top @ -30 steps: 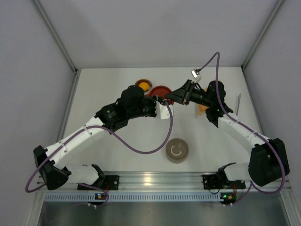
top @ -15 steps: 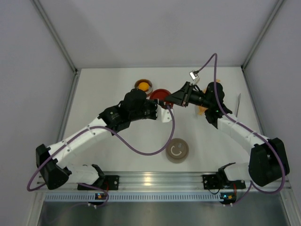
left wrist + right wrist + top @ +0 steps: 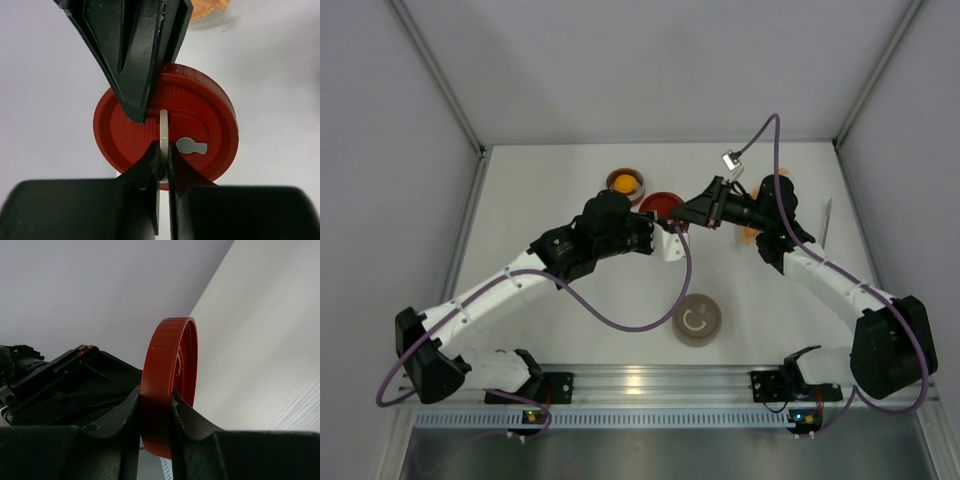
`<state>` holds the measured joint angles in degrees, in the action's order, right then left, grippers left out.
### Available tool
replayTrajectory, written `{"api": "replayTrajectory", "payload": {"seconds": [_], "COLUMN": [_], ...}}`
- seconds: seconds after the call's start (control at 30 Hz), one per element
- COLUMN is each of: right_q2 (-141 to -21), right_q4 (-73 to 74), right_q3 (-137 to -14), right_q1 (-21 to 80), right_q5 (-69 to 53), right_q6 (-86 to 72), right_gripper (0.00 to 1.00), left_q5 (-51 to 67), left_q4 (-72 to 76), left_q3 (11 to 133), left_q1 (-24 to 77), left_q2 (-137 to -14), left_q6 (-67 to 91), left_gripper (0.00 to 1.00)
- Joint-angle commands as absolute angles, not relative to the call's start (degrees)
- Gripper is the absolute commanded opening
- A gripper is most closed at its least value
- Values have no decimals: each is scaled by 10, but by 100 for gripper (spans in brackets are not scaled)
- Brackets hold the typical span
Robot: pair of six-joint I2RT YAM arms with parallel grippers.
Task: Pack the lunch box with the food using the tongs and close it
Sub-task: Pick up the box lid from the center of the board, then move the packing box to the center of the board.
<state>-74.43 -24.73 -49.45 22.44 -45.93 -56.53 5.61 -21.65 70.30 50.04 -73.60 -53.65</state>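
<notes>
A red round lid (image 3: 200,117) with a small grey plug hangs on edge above the table, between both grippers. My right gripper (image 3: 156,400) is shut on its rim (image 3: 165,370); in the left wrist view its black fingers (image 3: 135,65) reach in from above. My left gripper (image 3: 163,150) is shut on a thin pale metal strip (image 3: 163,127) standing out from the lid's face. In the top view the lid (image 3: 658,205) sits right of an open round tin (image 3: 625,183) holding an orange-yellow lump of food. The slim grey tongs (image 3: 827,222) lie at the far right.
A tan round lid (image 3: 697,320) lies near the front centre. The flat orange leaf-shaped dish (image 3: 752,232) is mostly hidden beneath my right arm; its edge shows in the left wrist view (image 3: 207,7). Grey walls close in the table at back and sides.
My left jaws have closed from partly open onto the metal strip. Both grippers and the red lid sank slightly.
</notes>
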Motion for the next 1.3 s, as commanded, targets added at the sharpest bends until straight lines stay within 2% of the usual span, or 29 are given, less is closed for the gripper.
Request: {"api": "replayTrajectory", "payload": {"seconds": [0.0,0.1,0.13,0.17,0.2,0.23,0.27,0.43,0.47,0.6,0.63,0.77,0.83,0.97,1.07,1.27], "right_q2": [-719,-722,-722,-723,-724,-728,-730,-771,-785,-788,-784,-768,-764,-754,-749,-755], "right_q4": [-260,-252,-246,-237,-227,-202,-183,-8,65,138,146,183,210,242,243,240], "right_q3": [-503,-507,-510,-517,-524,-531,-552,-662,-702,-739,-738,-717,-708,-686,-661,-638], "right_q1": [242,242,241,239,237,228,220,102,84,-31,-69,-138,-163,-185,-191,-190], "right_q5": [-484,-487,-487,-487,-487,-493,-496,-530,-532,-542,-551,-582,-597,-606,-608,-613], "right_q6": [-548,-541,-540,-528,-520,-511,-489,-396,-354,-287,-276,-223,-195,-157,-144,-137], "right_gripper": [0,0,6,33,48,76,99,99,99,99,99,99,99,99,99,99], "left_q5": [38,53,59,68,68,61,28,-46,-51,-24,-11,6,-48,-124,-124,-125], "left_q4": [-209,-242,-254,-281,-295,-310,-332,-416,-432,-547,-595,-677,-647,-570,-501,-487], "left_q3": [711,744,756,779,792,806,832,929,951,1121,1208,1413,1428,1379,1328,1356], "left_q1": [500,500,500,500,500,500,500,469,460,385,368,310,295,286,274,271], "left_q2": [-727,-736,-741,-744,-757,-766,-776,-881,-902,-1080,-1117,-1277,-1319,-1339,-1325,-1349], "left_q6": [-525,-494,-476,-465,-453,-424,-408,-297,-280,-191,-152,-99,-93,-115,-135,-162], "left_gripper": [1,0,0,0,0,0,0,0,0,0,0,0,0,0,0,0]}}
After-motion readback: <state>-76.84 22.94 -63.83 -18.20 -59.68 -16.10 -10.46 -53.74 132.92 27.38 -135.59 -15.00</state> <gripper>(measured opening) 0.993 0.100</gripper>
